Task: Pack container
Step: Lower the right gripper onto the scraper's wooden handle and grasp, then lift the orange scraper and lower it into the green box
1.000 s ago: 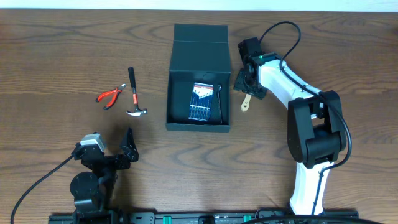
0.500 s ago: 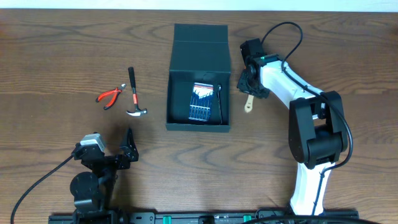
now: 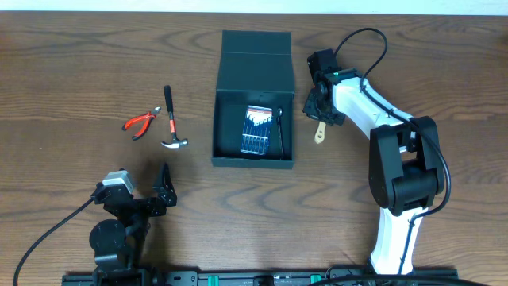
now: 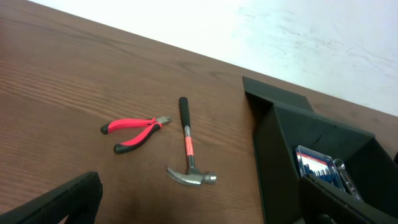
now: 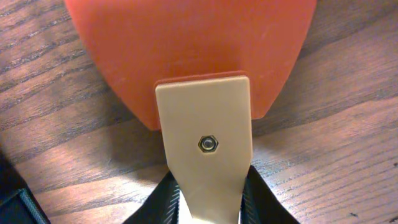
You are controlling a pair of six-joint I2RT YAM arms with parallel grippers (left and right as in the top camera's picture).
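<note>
The container (image 3: 254, 73) is a dark square box, lid flap folded back, at the table's middle; it also shows in the left wrist view (image 4: 280, 143). Inside lie a blue-and-white pack of screwdrivers (image 3: 255, 131) and a metal wrench (image 3: 279, 127). My right gripper (image 3: 319, 107) is just right of the box, shut on a scraper (image 3: 318, 133). The right wrist view shows the scraper's orange blade (image 5: 193, 56) and tan handle between the fingers (image 5: 208, 199). My left gripper (image 3: 164, 191) is open and empty near the front left (image 4: 199, 205).
A hammer with a black and red handle (image 3: 170, 119) and red-handled pliers (image 3: 140, 123) lie left of the box, also in the left wrist view, hammer (image 4: 186, 149) and pliers (image 4: 134, 130). The right arm's base stands at the front right.
My right gripper has shifted slightly to the right with the scraper in it. The left arm has not moved.
</note>
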